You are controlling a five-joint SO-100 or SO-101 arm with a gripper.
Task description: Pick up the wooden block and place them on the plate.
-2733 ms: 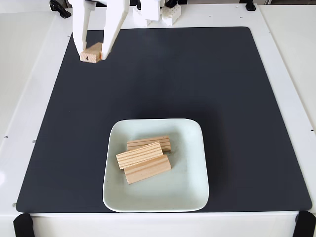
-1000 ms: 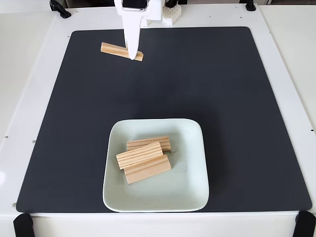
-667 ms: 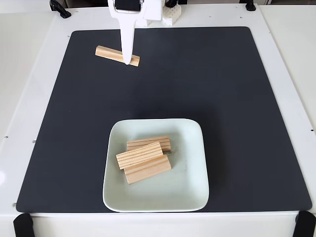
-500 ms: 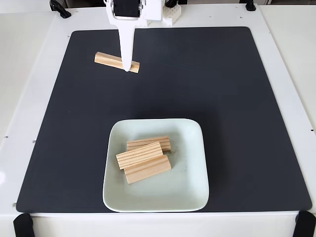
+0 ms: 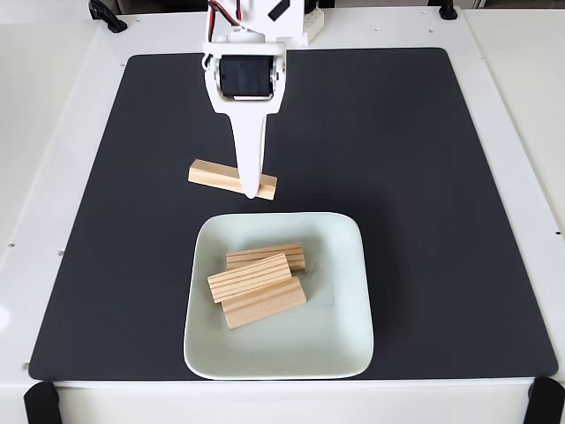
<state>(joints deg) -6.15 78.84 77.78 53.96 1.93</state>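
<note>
A: How many wooden blocks does the fixed view show?

B: Four. Three lie in a loose pile on the plate [image 5: 340, 340]: one at the pile's 12 o'clock [image 5: 278, 253], one slanted across the middle [image 5: 248, 277], and one at its 6 o'clock [image 5: 265, 305]. The fourth wooden block [image 5: 212, 174] is clamped in the fingers of the gripper [image 5: 259, 188], gripped near its 3 o'clock end, so most of its length juts toward 9 o'clock.

A: Where is that held block relative to the plate?

B: Just off the plate's 12 o'clock rim, toward the 11 o'clock corner, over the dark mat [image 5: 424, 177]. It is held clear of the mat.

A: And the arm?

B: One white arm [image 5: 250, 75] reaches down from 12 o'clock. There is one plate, near the mat's 6 o'clock edge, and the mat covers the white surface [image 5: 44, 132].
</note>
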